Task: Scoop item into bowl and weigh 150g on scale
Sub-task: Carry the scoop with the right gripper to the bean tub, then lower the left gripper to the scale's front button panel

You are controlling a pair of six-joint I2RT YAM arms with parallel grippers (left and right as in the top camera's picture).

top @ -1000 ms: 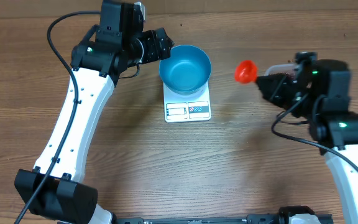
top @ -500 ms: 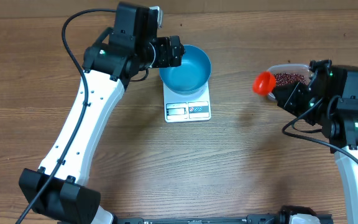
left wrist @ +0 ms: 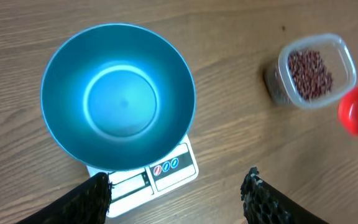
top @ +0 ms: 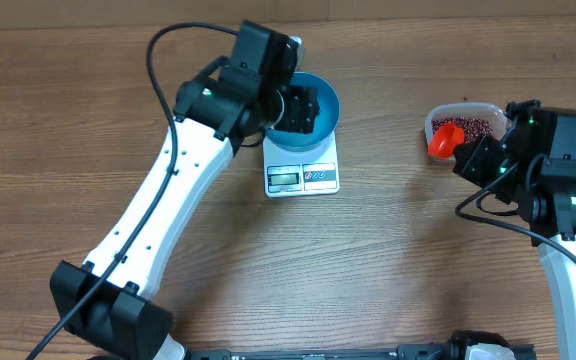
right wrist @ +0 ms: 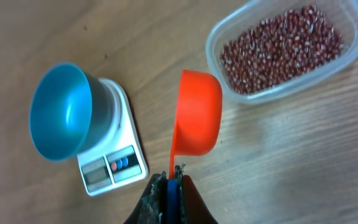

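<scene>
Wood-grain bench [top: 388,250]. White scale [top: 302,176] w/ blue bowl [left wrist: 120,93] sitting on it. L end effector [top: 302,108] over bowl, fingers wide apart. Beans [right wrist: 278,43] in clear tub [right wrist: 347,53], well right of scale. R end effector [right wrist: 168,180] clamped tight on handle of orange scoop [right wrist: 197,112]; scoop btwn scale & tub, just beside tub.

Robot lab bench: wood-grain table [top: 368,260], cabled white arm [top: 158,215], kitchen scale [top: 302,177].
</scene>
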